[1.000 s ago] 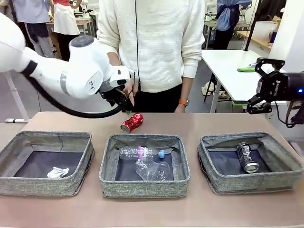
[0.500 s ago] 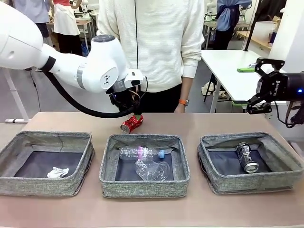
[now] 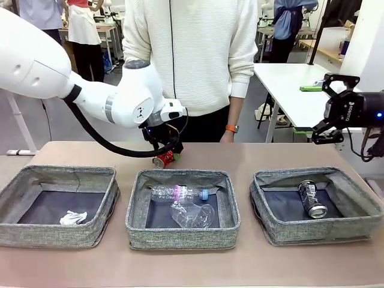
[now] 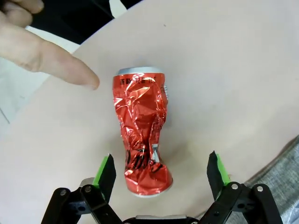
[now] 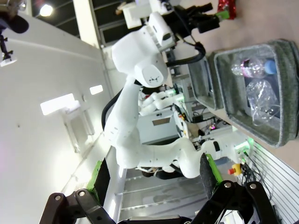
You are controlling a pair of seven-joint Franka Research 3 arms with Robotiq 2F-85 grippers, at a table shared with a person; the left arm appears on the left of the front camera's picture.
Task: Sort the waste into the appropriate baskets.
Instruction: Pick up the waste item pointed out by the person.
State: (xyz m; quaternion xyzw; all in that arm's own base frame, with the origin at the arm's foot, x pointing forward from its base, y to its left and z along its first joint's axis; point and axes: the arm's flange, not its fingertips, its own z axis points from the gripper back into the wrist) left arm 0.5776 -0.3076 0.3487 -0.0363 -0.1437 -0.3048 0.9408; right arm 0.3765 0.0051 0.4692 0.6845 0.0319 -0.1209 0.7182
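Left hand (image 4: 161, 170) spread wide, fingers either side of crushed red can (image 4: 142, 133) lying on tabletop (image 4: 224, 74), not touching. Right hand (image 3: 333, 108) spread, raised, holding nothing.

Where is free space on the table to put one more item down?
Bare tabletop runs in front of the three baskets, and behind the right basket. Behind the middle basket it is crowded: the crushed red can, the open left claw, a person's finger.

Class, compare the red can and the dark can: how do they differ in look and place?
The red can is crushed and crumpled; the dark can keeps its round shape. The red can lies on the bare table behind the middle basket; the dark can lies in the right basket. Both lie on their sides.
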